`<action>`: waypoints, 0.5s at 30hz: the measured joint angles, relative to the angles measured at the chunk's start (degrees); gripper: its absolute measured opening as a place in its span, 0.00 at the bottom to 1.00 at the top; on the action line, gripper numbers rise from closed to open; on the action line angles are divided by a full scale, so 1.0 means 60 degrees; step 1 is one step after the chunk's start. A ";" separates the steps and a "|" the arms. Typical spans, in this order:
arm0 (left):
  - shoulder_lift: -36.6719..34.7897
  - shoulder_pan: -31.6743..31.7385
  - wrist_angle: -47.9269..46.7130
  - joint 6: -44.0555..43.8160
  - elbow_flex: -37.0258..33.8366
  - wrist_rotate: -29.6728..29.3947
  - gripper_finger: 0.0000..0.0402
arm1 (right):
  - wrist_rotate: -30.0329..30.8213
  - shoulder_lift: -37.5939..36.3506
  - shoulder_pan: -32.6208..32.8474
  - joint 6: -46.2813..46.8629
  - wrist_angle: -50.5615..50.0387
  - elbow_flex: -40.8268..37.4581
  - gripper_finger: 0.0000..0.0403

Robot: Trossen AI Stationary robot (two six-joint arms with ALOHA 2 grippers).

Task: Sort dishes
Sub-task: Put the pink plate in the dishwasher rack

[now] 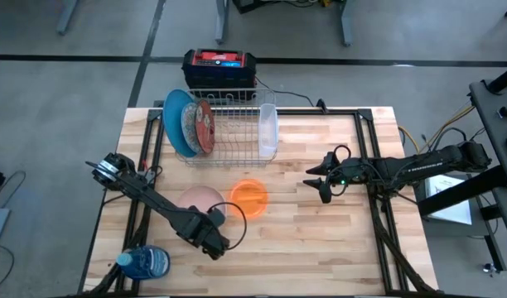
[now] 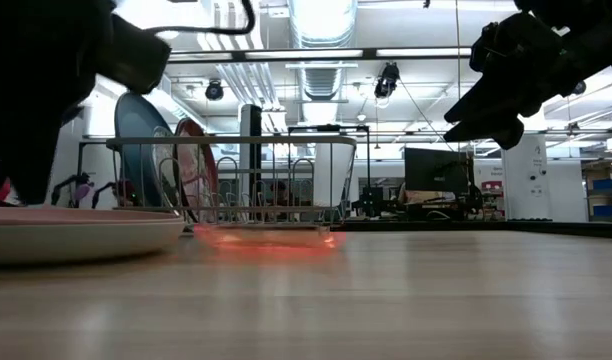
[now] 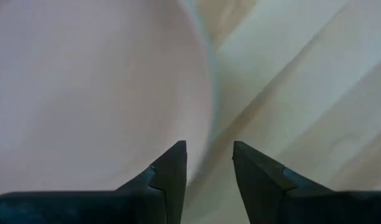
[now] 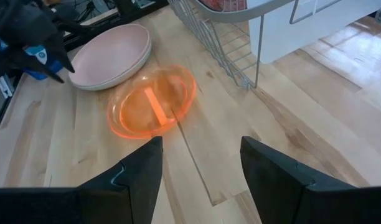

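Pink dish [image 1: 200, 201] sits flat on the table [image 1: 320, 248], just in front of the wire rack [image 1: 233, 124], w/ the translucent orange bowl [image 1: 249, 198] touching or nearly touching its right side, also in front of the rack. Left gripper [image 1: 214, 240] is at the pink dish's near-right rim; in the left wrist view the fingers [image 3: 169, 171] stand a little apart w/ the dish edge lined up in the gap btwn them, nothing clamped as far as I can tell. Right gripper [image 1: 320, 184] hangs above the table well to the right of the rack, fingers about half open, empty, pointed at the orange bowl. In the rack's left end stand a large blue plate [image 1: 176, 120], a patterned plate [image 1: 190, 126] and a reddish plate [image 1: 206, 126] on edge; a clear container [image 1: 268, 128] sits at the rack's right end. Blue bottle [image 1: 146, 262] lies far front-left of the rack, not a dish. Judgement: step in hand looks like getting a grip on the pink dish rim. To do it well: one finger inside, one outside the rim, seat deep before closing, lift level, and don't nudge the orange bowl beside it. Then tilt the dish upright for a free slot right of the reddish plate.
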 joint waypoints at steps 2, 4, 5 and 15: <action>0.0000 0.0000 -0.0002 -0.0154 -0.0156 0.0155 0.29 | 0.0002 0.0000 0.0000 0.0000 0.0000 0.0000 0.51; 0.0000 0.0000 -0.0017 -0.0240 -0.0307 0.0245 0.29 | -0.0002 -0.0001 0.0000 0.0002 0.0000 0.0000 0.51; 0.0000 0.0000 -0.0011 -0.0249 -0.0368 0.0276 0.29 | -0.0002 0.0000 0.0000 0.0004 0.0001 0.0000 0.51; 0.0000 0.0000 0.0164 -0.0178 -0.0664 0.0385 0.29 | -0.0002 -0.0002 0.0000 0.0078 0.0004 0.0000 0.51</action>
